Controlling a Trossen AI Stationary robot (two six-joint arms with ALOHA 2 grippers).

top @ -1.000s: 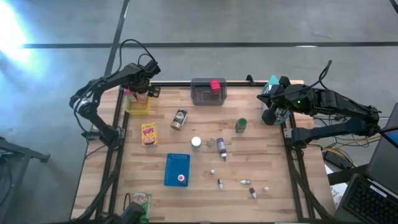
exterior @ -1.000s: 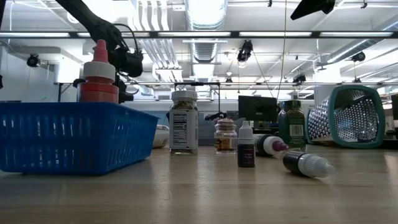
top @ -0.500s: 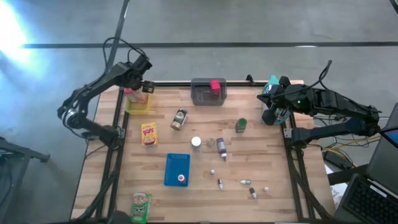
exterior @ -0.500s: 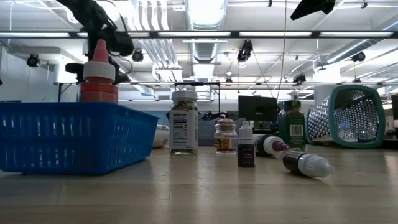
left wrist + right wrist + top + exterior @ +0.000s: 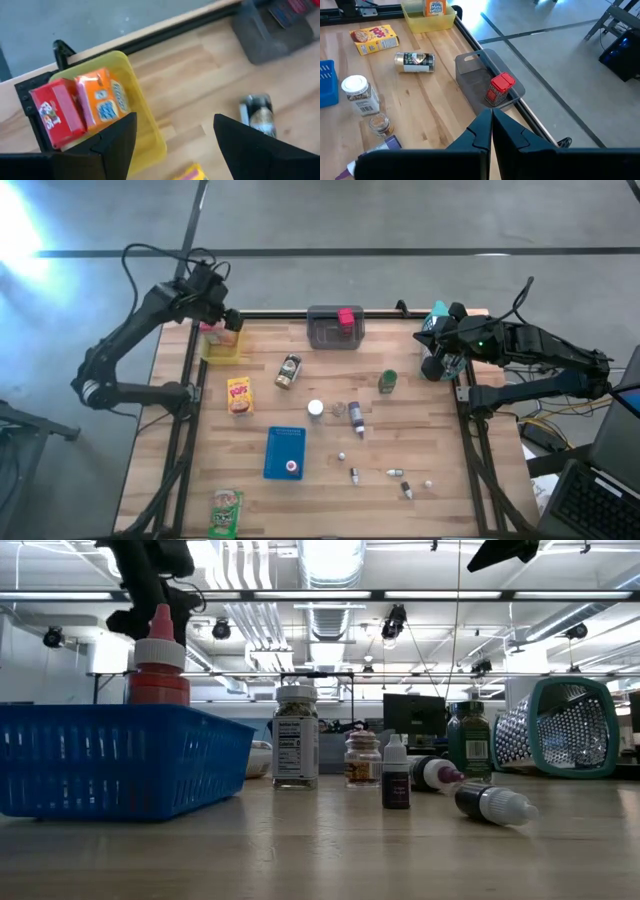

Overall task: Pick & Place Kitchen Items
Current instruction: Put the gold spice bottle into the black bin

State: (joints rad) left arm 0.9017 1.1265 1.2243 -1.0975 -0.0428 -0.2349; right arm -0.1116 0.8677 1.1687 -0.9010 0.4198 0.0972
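Observation:
My left gripper [image 5: 175, 120] hangs open and holds nothing, above the table's far left corner, over the yellow bin [image 5: 142, 125]. A red box [image 5: 55, 115] and an orange box [image 5: 102, 100] stand in that bin. My right gripper [image 5: 491, 122] waits shut and holds nothing, high over the far right edge. Loose kitchen items lie on the table. They include a yellow box [image 5: 239, 395], a dark jar [image 5: 288, 370] on its side, a green can [image 5: 388, 381], a white-lidded jar [image 5: 316, 409] and several tiny bottles [image 5: 395, 472].
A grey bin [image 5: 335, 330] with a red box [image 5: 348, 318] stands at the far edge's middle. A blue tray [image 5: 285, 445] near the centre holds a red-capped bottle [image 5: 291, 468]. A green packet [image 5: 226, 512] lies at the near left edge. A teal mesh thing [image 5: 560, 725] sits far right.
My left gripper has risen from just above the yellow bin and drawn back toward the table's far left corner, tipping less steeply down; its fingers stay open. A dark shape beside the green packet at the near edge has withdrawn.

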